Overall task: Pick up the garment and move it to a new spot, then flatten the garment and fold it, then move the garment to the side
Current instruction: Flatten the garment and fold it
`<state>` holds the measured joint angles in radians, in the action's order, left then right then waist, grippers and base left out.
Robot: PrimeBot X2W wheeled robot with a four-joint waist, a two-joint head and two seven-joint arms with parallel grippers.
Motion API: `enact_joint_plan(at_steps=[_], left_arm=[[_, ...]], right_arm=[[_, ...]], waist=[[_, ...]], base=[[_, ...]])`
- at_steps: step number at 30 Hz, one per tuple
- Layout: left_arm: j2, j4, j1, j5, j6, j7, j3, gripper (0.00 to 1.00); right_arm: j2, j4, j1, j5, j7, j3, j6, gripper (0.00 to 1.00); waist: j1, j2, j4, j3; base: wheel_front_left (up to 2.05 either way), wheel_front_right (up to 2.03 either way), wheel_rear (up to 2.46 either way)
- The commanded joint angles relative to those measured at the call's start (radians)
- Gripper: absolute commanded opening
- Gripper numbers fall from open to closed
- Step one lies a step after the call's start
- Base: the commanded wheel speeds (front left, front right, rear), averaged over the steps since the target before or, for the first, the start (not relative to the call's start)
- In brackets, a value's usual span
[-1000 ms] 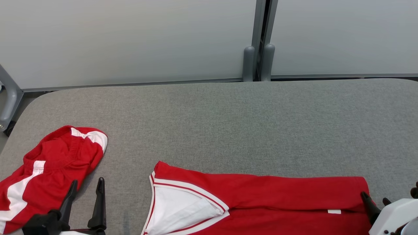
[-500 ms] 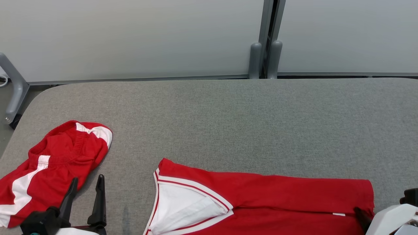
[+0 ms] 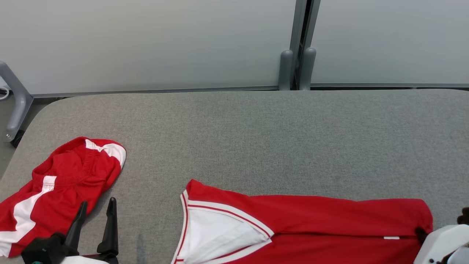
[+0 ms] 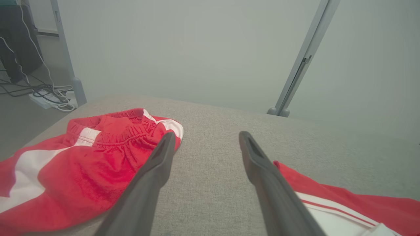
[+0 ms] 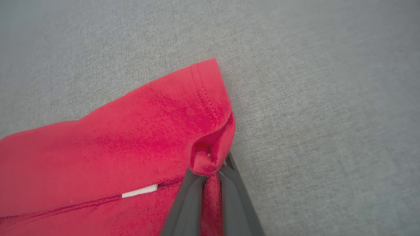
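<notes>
Your right pincer (image 5: 211, 170) is clenched on the hem corner of the red V-neck jersey (image 3: 329, 220); from there the jersey's long axis runs leftward along the near edge of the surface (image 3: 256, 139). Collar end lies nearer your left pincer (image 4: 205, 139), spread and empty, beside the red shorts (image 3: 62, 183).

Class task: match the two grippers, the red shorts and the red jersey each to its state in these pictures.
1 left gripper
2 right gripper
3 red shorts
4 red jersey

A shut on fabric
B crumpled, lying free
C open, holding nothing
D spread out, hem corner pinched

Pairs: 1-C, 2-A, 3-B, 4-D
</notes>
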<state>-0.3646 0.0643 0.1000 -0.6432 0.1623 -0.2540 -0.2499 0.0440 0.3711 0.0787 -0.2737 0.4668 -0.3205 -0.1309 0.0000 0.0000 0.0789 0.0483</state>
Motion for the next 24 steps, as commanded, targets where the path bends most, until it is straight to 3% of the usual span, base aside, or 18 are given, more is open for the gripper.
enact_joint_plan(at_steps=[1,9,14,18,24], left_arm=[[-0.004,0.000,0.005,-0.006,-0.001,0.002,0.001,1.00],[-0.006,-0.004,0.016,-0.007,0.000,0.005,-0.007,1.00],[-0.011,-0.013,0.021,0.002,0.006,0.007,-0.012,1.00],[-0.012,-0.015,0.024,-0.002,0.008,0.013,-0.015,1.00],[-0.010,-0.017,0.032,-0.010,0.007,0.018,-0.021,1.00]], right_arm=[[0.013,-0.004,0.008,0.009,-0.008,-0.016,0.000,0.00],[0.012,-0.085,0.025,0.119,-0.020,-0.227,0.000,0.00],[0.011,-0.167,0.040,0.205,-0.020,-0.284,0.000,0.00],[0.009,-0.208,0.029,0.195,0.010,-0.220,0.000,0.00],[0.009,-0.271,-0.031,0.115,0.063,-0.004,0.000,0.00]], waist=[[0.0000,0.0000,-0.002,-0.002],[0.0000,0.0000,-0.020,-0.014],[0.0000,0.0000,-0.029,-0.024],[0.0000,0.0000,-0.033,-0.037],[0.0000,0.0000,-0.032,-0.047]], base=[[0.00,0.00,0.00],[0.00,0.00,0.00],[0.00,0.00,0.00],[0.00,0.00,0.00],[0.00,0.00,0.00]])
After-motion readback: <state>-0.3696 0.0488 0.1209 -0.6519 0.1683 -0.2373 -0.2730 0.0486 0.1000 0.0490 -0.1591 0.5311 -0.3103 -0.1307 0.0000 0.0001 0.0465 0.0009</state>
